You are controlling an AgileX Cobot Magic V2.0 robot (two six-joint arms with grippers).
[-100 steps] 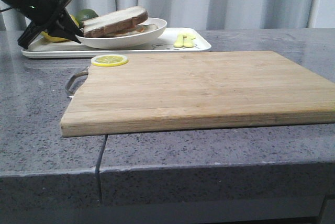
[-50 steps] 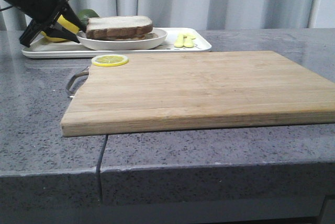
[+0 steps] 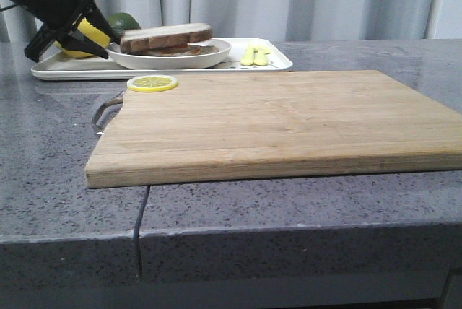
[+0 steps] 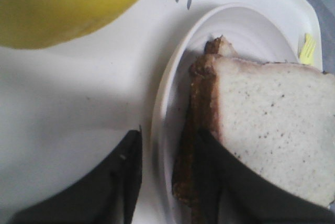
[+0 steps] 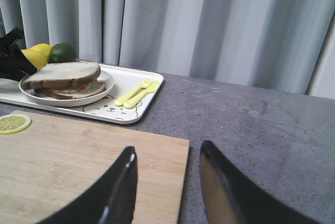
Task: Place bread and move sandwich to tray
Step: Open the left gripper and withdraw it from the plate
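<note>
From the front I lose part of the lemon [image 3: 88, 35] behind my left pincer [image 3: 101, 38]. The left wrist view cuts the sandwich [image 4: 272, 130] off at 3 o'clock and the tray [image 4: 78, 109] print to a few letters. I can't tell whether a finger [image 4: 209, 182] touches the plate [image 4: 167, 103].

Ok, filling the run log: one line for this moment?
sandwich plated on tray | left claw open astride plate rim | right claw open, empty
</note>
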